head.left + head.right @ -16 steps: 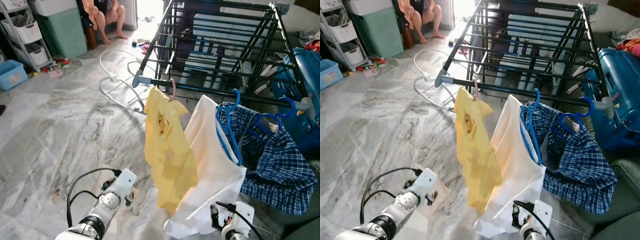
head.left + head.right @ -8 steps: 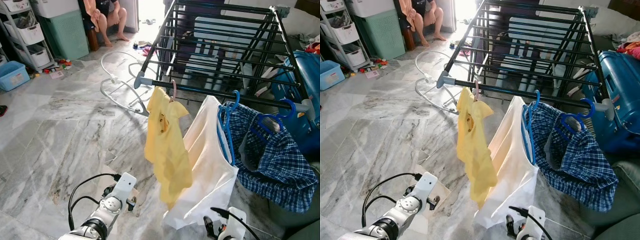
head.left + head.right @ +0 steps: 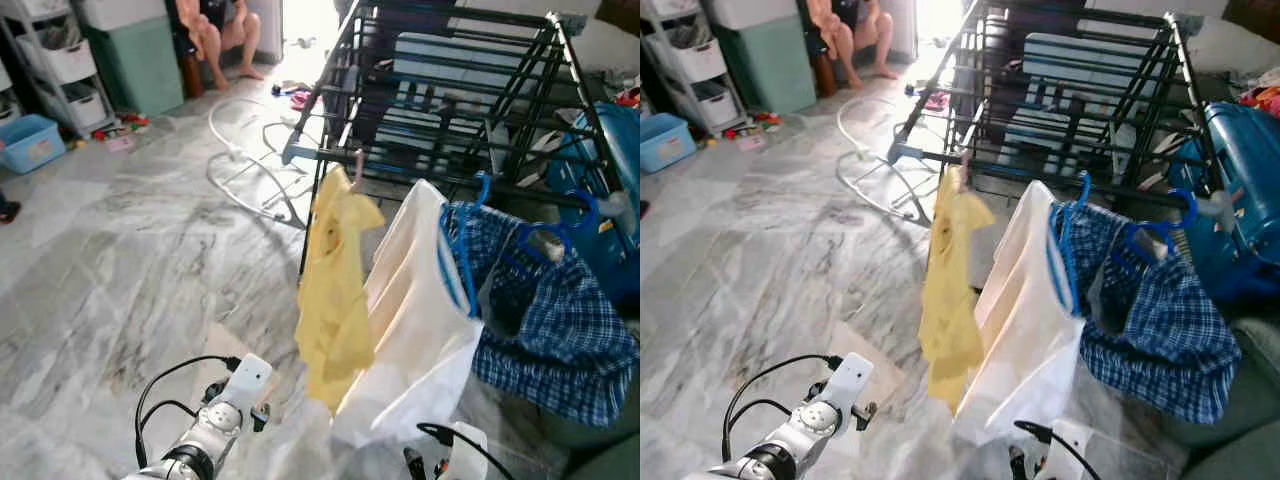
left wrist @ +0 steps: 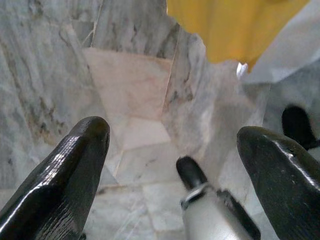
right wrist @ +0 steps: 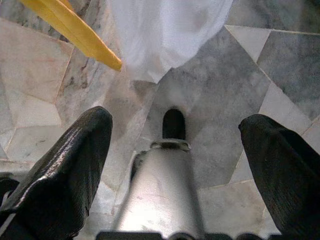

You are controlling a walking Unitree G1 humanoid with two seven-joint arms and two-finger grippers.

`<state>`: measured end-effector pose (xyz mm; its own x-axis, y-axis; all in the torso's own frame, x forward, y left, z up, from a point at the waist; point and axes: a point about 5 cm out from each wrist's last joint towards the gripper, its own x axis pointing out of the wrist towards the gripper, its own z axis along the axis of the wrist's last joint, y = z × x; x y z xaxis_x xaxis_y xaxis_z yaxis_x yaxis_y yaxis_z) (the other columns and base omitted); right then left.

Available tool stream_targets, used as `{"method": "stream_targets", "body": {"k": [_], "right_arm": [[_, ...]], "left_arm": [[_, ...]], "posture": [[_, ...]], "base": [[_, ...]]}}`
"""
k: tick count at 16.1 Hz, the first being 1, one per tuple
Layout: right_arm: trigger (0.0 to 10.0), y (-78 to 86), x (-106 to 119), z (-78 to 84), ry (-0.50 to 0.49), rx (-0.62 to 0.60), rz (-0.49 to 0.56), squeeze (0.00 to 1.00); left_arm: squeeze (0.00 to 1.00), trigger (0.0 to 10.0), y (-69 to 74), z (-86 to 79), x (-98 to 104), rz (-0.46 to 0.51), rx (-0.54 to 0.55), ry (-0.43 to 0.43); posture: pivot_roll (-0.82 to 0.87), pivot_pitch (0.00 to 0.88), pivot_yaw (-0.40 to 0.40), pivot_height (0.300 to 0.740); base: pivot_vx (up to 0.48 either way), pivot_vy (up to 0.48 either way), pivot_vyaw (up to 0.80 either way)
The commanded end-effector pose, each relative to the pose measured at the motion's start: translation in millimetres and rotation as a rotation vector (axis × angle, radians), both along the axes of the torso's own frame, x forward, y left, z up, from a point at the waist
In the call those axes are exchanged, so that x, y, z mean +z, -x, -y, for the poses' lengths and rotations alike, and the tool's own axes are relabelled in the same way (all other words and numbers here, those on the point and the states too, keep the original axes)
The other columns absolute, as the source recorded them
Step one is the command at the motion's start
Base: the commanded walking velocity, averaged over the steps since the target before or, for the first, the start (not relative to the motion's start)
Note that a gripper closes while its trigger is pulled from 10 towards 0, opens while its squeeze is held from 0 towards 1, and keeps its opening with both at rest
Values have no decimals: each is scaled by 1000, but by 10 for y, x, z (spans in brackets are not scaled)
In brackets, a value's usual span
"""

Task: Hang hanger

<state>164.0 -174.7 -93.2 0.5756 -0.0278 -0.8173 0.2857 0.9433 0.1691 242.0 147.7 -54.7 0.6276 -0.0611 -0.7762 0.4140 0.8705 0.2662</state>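
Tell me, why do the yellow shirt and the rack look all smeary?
In both eye views the yellow shirt and drying rack are soft with motion blur, and the doorway behind glares white. In the wrist views the black fingers look sharp up close, while the marble floor looks softer.

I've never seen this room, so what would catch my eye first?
The yellow shirt hanging from the front bar of the black drying rack, beside a white garment and a blue plaid shirt on blue hangers. Below, both arms hang low over the marble floor, left gripper and right gripper open and empty.
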Motion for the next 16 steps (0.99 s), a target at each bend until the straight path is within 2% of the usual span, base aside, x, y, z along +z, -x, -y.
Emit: {"method": "stream_targets", "body": {"k": [1,4,7,8,10,12,14,16], "right_arm": [[10000,70,-33,9,-2,-10,-38,522],[10000,70,-29,51,-3,-20,-36,502],[10000,220,-63,175,-4,-36,-39,475],[10000,289,-76,222,-2,-30,-40,247],[10000,340,-83,260,2,-21,-41,243],[10000,368,-92,266,-3,-30,-47,161],[10000,327,-85,232,-6,-23,-44,157],[10000,202,-59,146,-11,-14,-30,137]], "left_arm": [[0,10000,21,-5,-16,-10,-1,-11],[0,10000,25,-10,-18,-12,-15,-24],[0,10000,25,-11,-17,-7,-28,-31],[0,10000,28,-13,-19,-11,-27,-28],[0,10000,38,-16,-27,-18,-7,-12],[0,10000,48,-34,-34,-23,-4,-21],[0,10000,50,-41,-34,-23,-14,-24],[0,10000,53,-54,-35,-23,-12,-26]], "posture": [[72,0,-52,740],[70,0,-48,740],[70,0,-45,740],[70,0,-46,740],[70,0,-46,740],[69,0,-46,740],[68,0,-45,740],[67,0,-43,740]], "base": [[-352,0,0],[-355,0,0],[-197,0,0],[0,0,0],[0,0,0],[0,167,0],[0,480,0],[0,480,0]]}}
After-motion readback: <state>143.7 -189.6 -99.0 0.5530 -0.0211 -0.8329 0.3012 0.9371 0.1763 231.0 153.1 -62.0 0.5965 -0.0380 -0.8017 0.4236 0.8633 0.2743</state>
